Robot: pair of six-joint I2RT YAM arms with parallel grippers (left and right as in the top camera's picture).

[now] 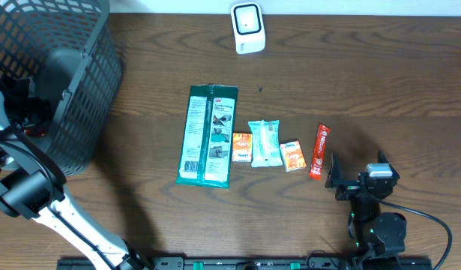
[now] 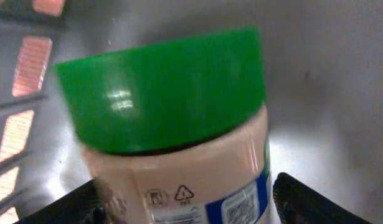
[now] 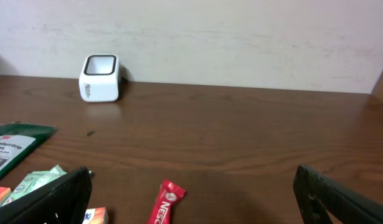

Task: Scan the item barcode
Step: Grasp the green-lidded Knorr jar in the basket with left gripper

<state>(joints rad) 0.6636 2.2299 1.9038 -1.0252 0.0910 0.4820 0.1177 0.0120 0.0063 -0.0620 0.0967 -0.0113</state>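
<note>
The jar (image 2: 179,143) is seen in the basket (image 1: 80,45), between the wide jaws of the left gripper (image 2: 179,208) — whether it is held cannot be told. The right gripper (image 3: 194,199) is spread, empty. If lifted loosely (smooth sides), the jar could be dropped.

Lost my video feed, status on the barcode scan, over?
Left fingers either side of green-lidded jar inside basket, grip unconfirmed. Right fingers open, empty. Scanner unobstructed at far table edge.
</note>
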